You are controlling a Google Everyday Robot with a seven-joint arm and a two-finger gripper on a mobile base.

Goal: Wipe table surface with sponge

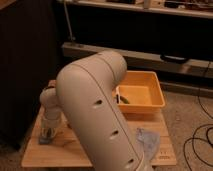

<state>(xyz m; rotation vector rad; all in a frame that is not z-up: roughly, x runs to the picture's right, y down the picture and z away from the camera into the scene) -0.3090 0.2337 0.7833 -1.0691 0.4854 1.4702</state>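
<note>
Item: light wooden counter (pixel 75 152), wiping task judged to be in progress. The gripper (pixel 48 129), at the end of a bulky white robot arm (pixel 100 110), is lowered to the counter's left front area, and a small greyish-blue sponge (pixel 46 137) is partly seen beneath it, touching the wood. The jaws are shut; whether they are clamped on the sponge cannot be told. No wet track or cleaned patch is visible, so the share already wiped cannot be judged; the middle and right portions are taken as outstanding. Also held on the counter: a yellow rectangular plastic bin (pixel 145 107) at right rear and a crumpled pale-blue cloth (pixel 147 140) at right front. No brands, labels or legible writing are recorded.
</note>
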